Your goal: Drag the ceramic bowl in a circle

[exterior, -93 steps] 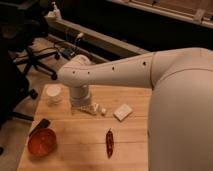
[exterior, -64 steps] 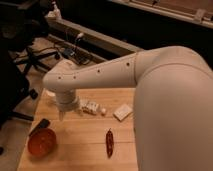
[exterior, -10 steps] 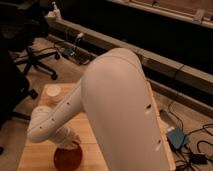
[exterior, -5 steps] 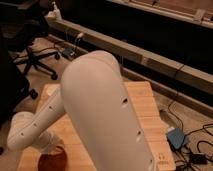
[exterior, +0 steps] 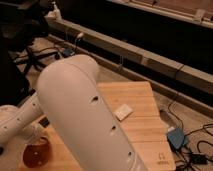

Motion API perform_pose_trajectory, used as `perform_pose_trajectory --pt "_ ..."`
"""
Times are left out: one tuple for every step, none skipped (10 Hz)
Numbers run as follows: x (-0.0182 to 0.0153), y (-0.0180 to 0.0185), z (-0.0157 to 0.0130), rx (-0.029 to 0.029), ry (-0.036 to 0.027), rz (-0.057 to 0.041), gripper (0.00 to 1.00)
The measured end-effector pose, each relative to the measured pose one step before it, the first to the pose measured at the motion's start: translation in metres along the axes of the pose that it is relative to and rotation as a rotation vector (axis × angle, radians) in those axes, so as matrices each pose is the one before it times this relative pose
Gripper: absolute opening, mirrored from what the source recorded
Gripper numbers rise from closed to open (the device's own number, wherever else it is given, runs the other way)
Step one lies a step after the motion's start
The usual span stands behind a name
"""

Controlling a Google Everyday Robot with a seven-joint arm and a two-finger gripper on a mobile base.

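Observation:
The ceramic bowl point(exterior: 36, 154), glossy orange-red, sits at the near left corner of the wooden table point(exterior: 142, 102). My white arm point(exterior: 85, 115) fills the middle of the camera view and bends down to the left. The gripper point(exterior: 38, 137) reaches down at the bowl's upper rim and is shut. The arm's end hides the contact, so I cannot make out whether it grips the rim or only presses against the bowl.
A small white block point(exterior: 123, 112) lies on the table right of the arm. The table's right edge drops to a floor with cables and a blue box point(exterior: 177, 138). An office chair point(exterior: 27, 55) stands at the back left, a long ledge point(exterior: 150, 60) behind.
The bowl and the gripper have slid to the left along the table's near edge. The arm's bulk swung left with them, uncovering the table's right half and the white block.

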Motion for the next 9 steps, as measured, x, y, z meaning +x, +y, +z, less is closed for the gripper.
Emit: perform_pose_trajectory --pt "-0.01039 -0.01305 -0.00067 0.01361 -0.00896 0.01921 0.0" --pt "-0.00431 -0.01132 0.00108 0.01025 -0.00116 0.01874 0.0" --pt "-0.00261 -0.01695 0.00299 0.01489 0.00324 0.02932 0.0" --pt "0.00116 -0.01931 0.00523 0.01542 0.00982 0.03392 0.0" --pt "0.00344 -0.0141 0.00519 0.00985 0.01136 0.027 0.0" --pt "0.00868 -0.02087 0.00979 0.01529 0.02341 0.04115 0.0" --pt "0.01161 -0.0187 0.01189 0.01355 0.02951 0.03834 0.0" --pt "0.01145 -0.01665 0.01119 0.01084 0.02775 0.03539 0.0" --pt "0.01324 -0.01603 0.01102 0.01183 0.02819 0.03108 0.0"
